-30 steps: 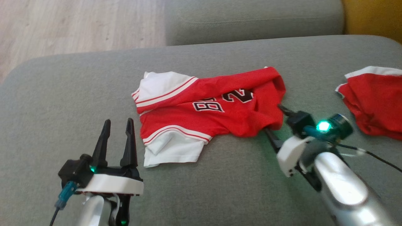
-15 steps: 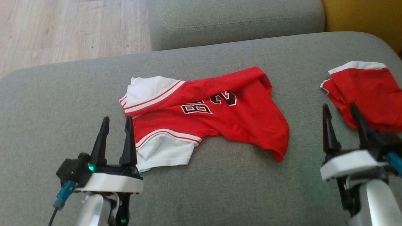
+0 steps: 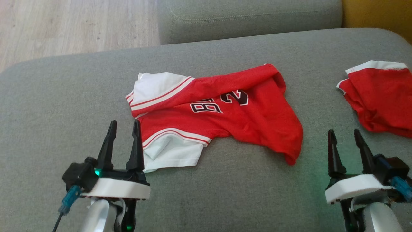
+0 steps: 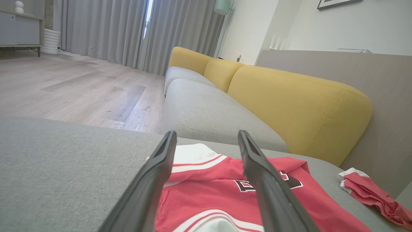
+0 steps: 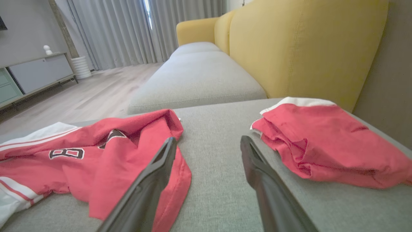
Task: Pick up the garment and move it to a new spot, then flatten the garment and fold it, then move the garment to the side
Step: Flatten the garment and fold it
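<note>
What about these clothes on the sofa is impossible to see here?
- Red jersey: its number is partly tucked under a fold in the head view; in the left wrist view one of the fingers covers it.
- Second red garment: cut off by the head view's right edge; bunched, kind unclear.

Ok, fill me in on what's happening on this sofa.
A two-armed robot is working on a red and white jersey that lies rumpled and unfolded on a grey sofa cushion. Both sets of fingers stand open and hold nothing. The left fingers are by the jersey's white corner. The right fingers are over bare cushion, between the jersey and a second red garment.
</note>
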Tool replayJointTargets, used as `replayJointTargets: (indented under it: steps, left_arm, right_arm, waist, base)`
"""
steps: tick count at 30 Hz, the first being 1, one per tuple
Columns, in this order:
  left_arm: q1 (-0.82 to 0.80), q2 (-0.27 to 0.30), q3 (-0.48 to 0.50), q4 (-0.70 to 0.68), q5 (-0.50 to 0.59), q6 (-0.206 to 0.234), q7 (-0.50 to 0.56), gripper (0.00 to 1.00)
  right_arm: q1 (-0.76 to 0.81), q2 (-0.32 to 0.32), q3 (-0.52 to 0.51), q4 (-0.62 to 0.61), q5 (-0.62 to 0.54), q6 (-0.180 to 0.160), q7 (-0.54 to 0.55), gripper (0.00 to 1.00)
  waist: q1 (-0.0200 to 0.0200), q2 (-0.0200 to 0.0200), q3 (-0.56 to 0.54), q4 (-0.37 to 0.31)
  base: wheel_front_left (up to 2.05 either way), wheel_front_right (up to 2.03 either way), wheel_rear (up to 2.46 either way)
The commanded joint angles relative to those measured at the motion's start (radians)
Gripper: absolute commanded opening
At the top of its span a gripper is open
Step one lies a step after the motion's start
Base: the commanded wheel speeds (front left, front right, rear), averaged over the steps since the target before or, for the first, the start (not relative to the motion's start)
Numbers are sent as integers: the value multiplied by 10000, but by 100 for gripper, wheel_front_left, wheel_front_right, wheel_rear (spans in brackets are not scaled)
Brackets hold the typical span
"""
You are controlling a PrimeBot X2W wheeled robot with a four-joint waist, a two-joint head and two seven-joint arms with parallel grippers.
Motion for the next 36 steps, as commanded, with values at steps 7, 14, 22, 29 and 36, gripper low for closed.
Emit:
replayJointTargets:
  steps: [7,14,22,29,36]
  left_arm:
    - [-459,87,134,-206,10,-53,-53,100]
    - [-567,117,109,-158,-20,-56,-53,100]
    - [-674,114,22,-58,-42,-58,-53,100]
    - [-759,140,-113,-2,-79,-58,-53,100]
    - [-725,182,-147,15,-93,-59,-53,100]
  right_arm:
    - [-462,-40,-305,507,-423,-7,436,100]
    - [-228,-40,989,524,-1398,-7,758,100]
    - [-149,-40,1891,780,-2143,-7,1262,100]
    - [-449,-40,1818,1411,-3179,-7,1672,100]
    - [-726,-40,1428,1783,-3579,-7,1577,100]
  waist:
    - [0,-1,213,151]
    - [0,-1,322,214]
    - [0,-1,382,287]
    - [0,-1,415,474]
    - [0,-1,441,584]
  base:
    - [0,0,0]
    - [0,0,0]
    - [0,0,0]
    - [0,0,0]
    - [0,0,0]
